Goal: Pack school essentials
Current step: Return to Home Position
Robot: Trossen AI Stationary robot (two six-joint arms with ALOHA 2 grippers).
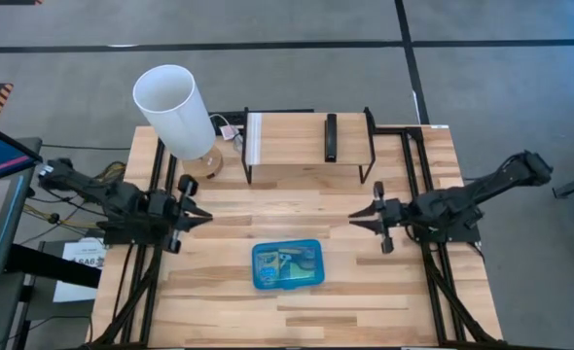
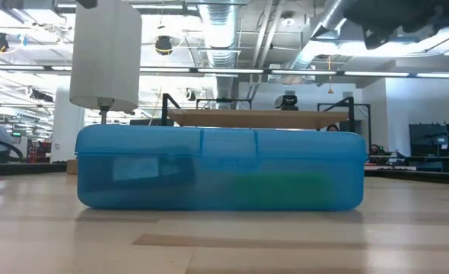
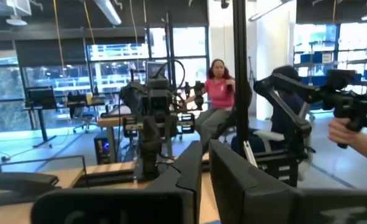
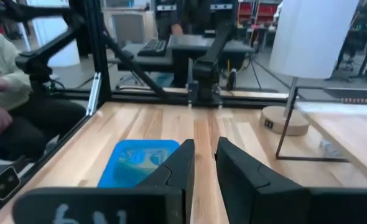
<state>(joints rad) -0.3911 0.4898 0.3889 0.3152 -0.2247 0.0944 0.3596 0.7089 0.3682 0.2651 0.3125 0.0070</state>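
Observation:
A blue translucent case lies flat and closed on the table's near middle; it fills the low view. Through its lid and wall I make out only dim yellow and green shapes. Which stationery pieces they are cannot be told, and none lies loose on the table. My left gripper hovers left of the case and farther back, shut, touching nothing. My right gripper hovers right of the case, partly open; its wrist view shows the case beyond the fingers.
A lamp with a white shade stands at the far left on a round base. A black-framed wooden shelf at the far middle carries a dark bar. People sit beyond the table.

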